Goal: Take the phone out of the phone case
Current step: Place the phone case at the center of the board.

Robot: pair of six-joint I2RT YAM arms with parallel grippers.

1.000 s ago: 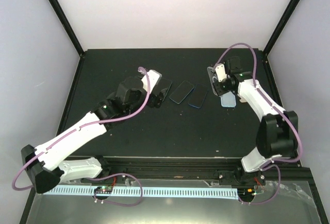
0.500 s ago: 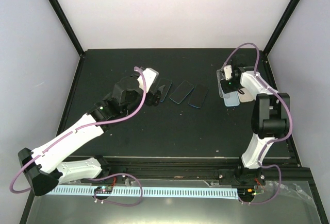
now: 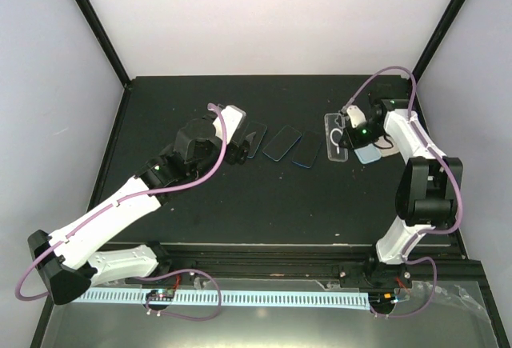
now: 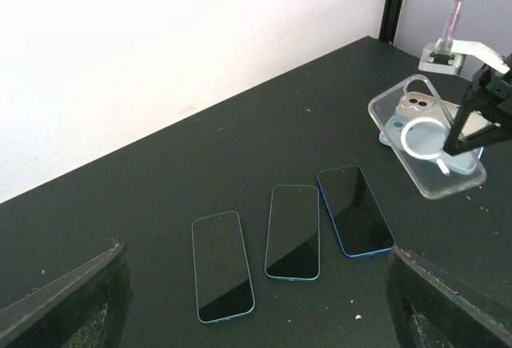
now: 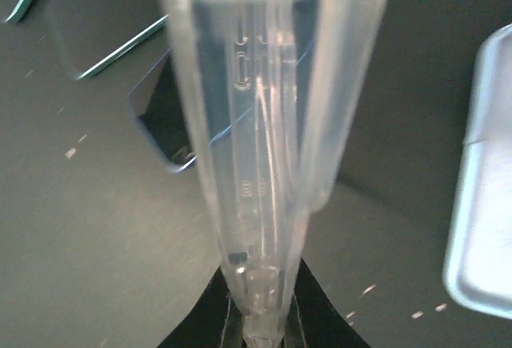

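Observation:
My right gripper [image 3: 352, 130] is shut on the edge of a clear phone case [image 3: 337, 136] with a white ring and holds it above the table. In the right wrist view the phone case [image 5: 256, 124] runs edge-on away from the right gripper [image 5: 260, 328]. A pale blue phone [image 3: 370, 154] lies on the table just right of the case, outside it, also seen as the phone [image 5: 484, 204]. My left gripper [image 3: 237, 145] hangs open over the left side, nothing between its fingers [image 4: 64, 308].
Three dark-screened phones lie side by side on the black table: left phone [image 4: 223, 266], middle phone [image 4: 293, 231], right phone [image 4: 355, 210]. The black frame posts [image 3: 436, 32] and white walls close the back and sides.
The right gripper has swung the clear case off the pale blue phone and to the left, turning it flatter. The left arm shifted slightly back early on, then held still.

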